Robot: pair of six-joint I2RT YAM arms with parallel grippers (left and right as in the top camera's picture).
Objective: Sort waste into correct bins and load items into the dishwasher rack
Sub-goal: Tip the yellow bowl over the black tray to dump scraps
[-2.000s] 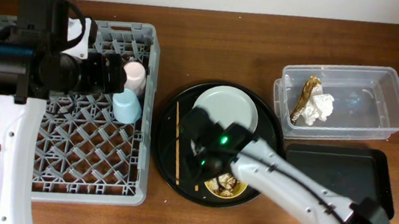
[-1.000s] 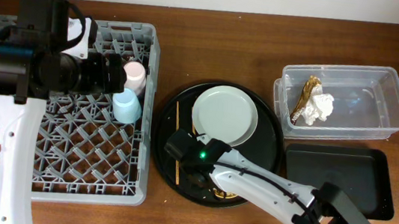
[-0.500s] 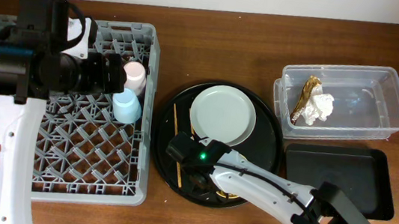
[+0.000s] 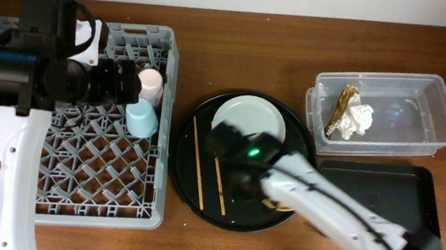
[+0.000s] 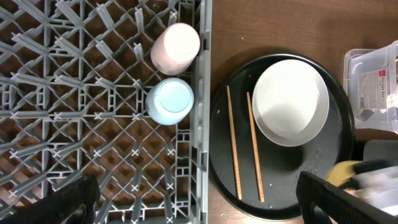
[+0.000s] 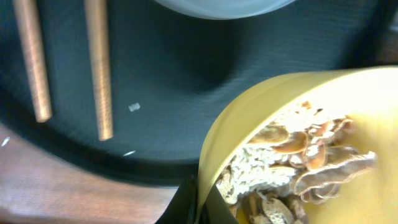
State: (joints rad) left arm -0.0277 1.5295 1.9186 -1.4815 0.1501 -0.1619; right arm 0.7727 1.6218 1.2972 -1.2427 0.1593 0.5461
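Note:
My right gripper (image 6: 198, 200) is shut on the rim of the yellow bowl (image 6: 273, 106), which holds beige-brown food scraps (image 6: 298, 165) and hangs tilted above the round black tray (image 6: 155, 93). In the overhead view the right arm hides most of the bowl (image 4: 278, 205). Two wooden chopsticks (image 4: 198, 163) lie on the tray left of the pale plate (image 4: 250, 121). The pink cup (image 4: 152, 84) and light-blue cup (image 4: 141, 119) sit in the grey rack (image 4: 73, 184). My left gripper (image 5: 199, 205) is open and empty over the rack. The napkin (image 4: 359, 119) and gold wrapper (image 4: 345, 105) lie in the clear tub (image 4: 426, 114).
The shallow black rectangular tray (image 4: 379, 197) sits below the clear tub at the right. The round black tray (image 4: 185, 196) lies between the rack and the bins. Bare wooden table runs along the back and front edges.
My right gripper has lifted the yellow bowl and moved right and up with it, uncovering both chopsticks. The left arm has not moved.

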